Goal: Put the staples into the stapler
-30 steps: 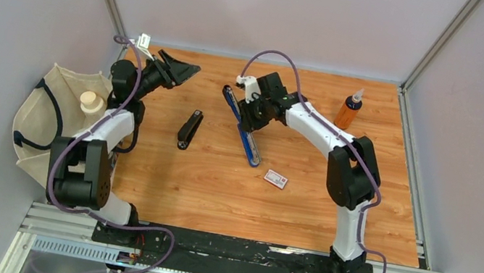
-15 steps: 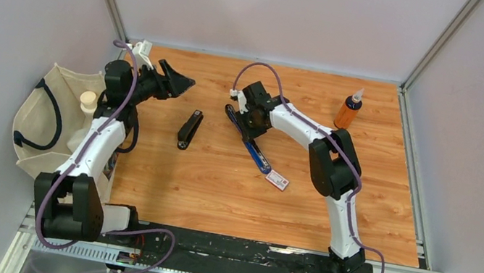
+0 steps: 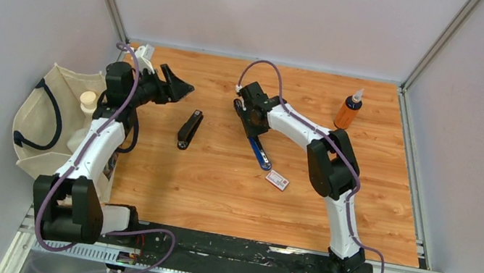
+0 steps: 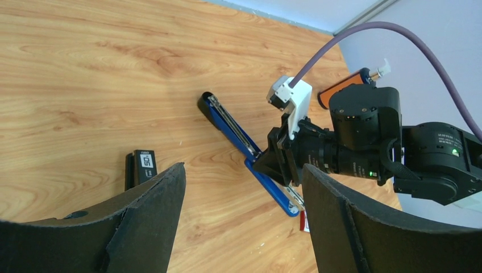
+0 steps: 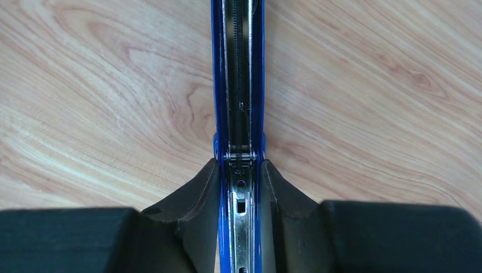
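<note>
While the tiny white cardboard staples box with its red-pink label [image 3: 276,179] lies nearest the arm bases on the orange wooden surface [image 3: 200,196], just beside the near tip of the long blue metal stapler [image 3: 260,152], no loose staple strip shows anywhere. The blue stapler is swung open flat, channel facing up, and the right claw [image 5: 239,170] is narrowed onto it at the hinge, one finger pressed against each blue side. Trouble seems likeliest there: the hold is on a thin, smooth rail, so a tilt or a tug could let the stapler twist or slip free. A harder squeeze might fold the top back over the channel, and a slide toward the bases would knock the box aside. Further out on the left lies a short black stapler [image 3: 189,129], well apart. Beyond it the left claw [image 3: 178,82] hangs wide and empty above the surface, beside a cream cloth bag [image 3: 47,98] slumped off the left edge. Farthest back, a small orange plastic bottle [image 3: 348,112] stands upright near the right corner, clear of the work. Nothing stands between box and channel.
</note>
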